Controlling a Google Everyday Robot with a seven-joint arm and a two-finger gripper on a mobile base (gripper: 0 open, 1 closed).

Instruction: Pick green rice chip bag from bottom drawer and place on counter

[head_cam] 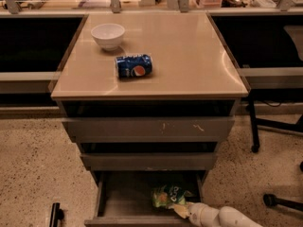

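Observation:
The green rice chip bag [167,195] lies crinkled inside the open bottom drawer [124,203], toward its right side. My gripper [183,210] reaches into the drawer from the lower right on a white arm [222,217] and sits at the bag's lower right edge, touching it. The counter [189,56] is the glossy tan top of the cabinet above.
A blue Pepsi can [134,65] lies on its side and a white bowl [108,35] stands at the counter's back left. Two shallower drawers [149,128] sit partly open above the bottom one. Chair legs and a wheel [271,200] stand on the speckled floor at right.

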